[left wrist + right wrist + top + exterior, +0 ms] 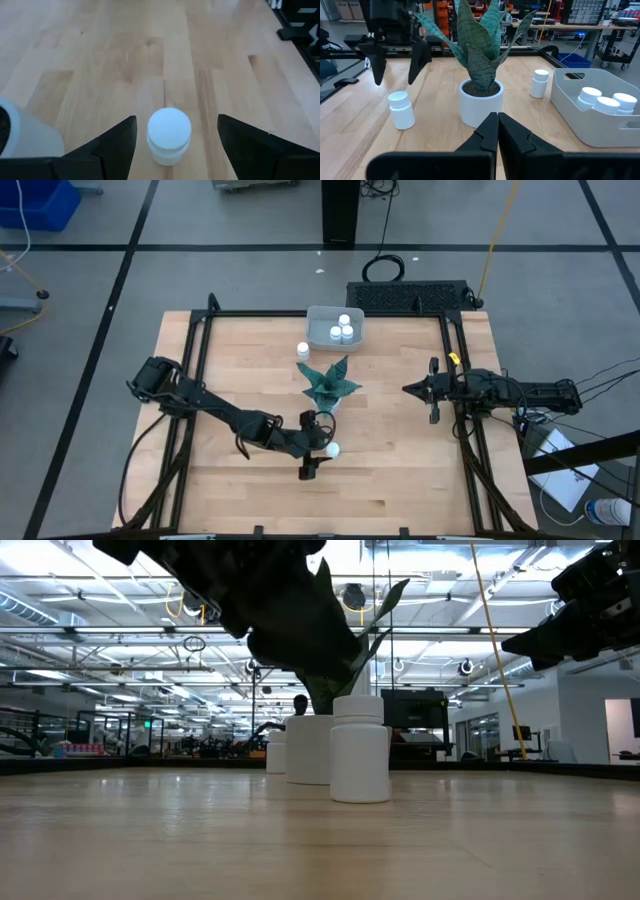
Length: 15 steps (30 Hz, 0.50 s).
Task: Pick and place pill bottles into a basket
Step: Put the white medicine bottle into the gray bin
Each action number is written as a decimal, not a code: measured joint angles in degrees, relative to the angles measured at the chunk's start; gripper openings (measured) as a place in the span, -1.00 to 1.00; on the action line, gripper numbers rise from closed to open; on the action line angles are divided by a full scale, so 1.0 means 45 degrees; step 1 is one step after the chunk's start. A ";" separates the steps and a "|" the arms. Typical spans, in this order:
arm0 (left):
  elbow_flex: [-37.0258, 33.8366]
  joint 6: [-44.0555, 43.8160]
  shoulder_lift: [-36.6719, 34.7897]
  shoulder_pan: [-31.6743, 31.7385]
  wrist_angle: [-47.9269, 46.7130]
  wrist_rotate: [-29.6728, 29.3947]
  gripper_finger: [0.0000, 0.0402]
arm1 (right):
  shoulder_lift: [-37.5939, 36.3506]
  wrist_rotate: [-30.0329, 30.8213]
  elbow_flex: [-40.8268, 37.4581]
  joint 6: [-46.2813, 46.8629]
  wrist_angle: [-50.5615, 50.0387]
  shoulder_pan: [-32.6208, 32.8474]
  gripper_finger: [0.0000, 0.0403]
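Note:
A white pill bottle [331, 449] stands upright on the table, in front of the green plant; it also shows in the left wrist view [169, 135], the low view [360, 749] and the right wrist view [401, 110]. My left gripper [318, 447] is open above it, fingers on either side, not touching. Another bottle [302, 351] stands beside the basket [320, 314], which holds three bottles [343, 330]. My right gripper [408, 390] is shut and empty at the table's right.
A green plant in a white pot [329, 384] stands at the table's middle, just beyond the bottle under my left gripper. A black frame [200, 330] runs along the table's sides. Open wood lies toward the near edge.

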 joint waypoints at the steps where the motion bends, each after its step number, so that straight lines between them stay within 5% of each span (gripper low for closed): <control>1: 0.0000 0.0000 0.0000 0.0002 0.0052 -0.0010 0.41 | 0.0000 0.0000 0.0000 0.0000 0.0000 0.0000 -0.98; 15: 0.0005 0.0243 0.0165 0.0197 0.0380 0.0188 0.41 | 0.0000 0.0005 0.0000 0.0000 0.0005 -0.0005 -0.98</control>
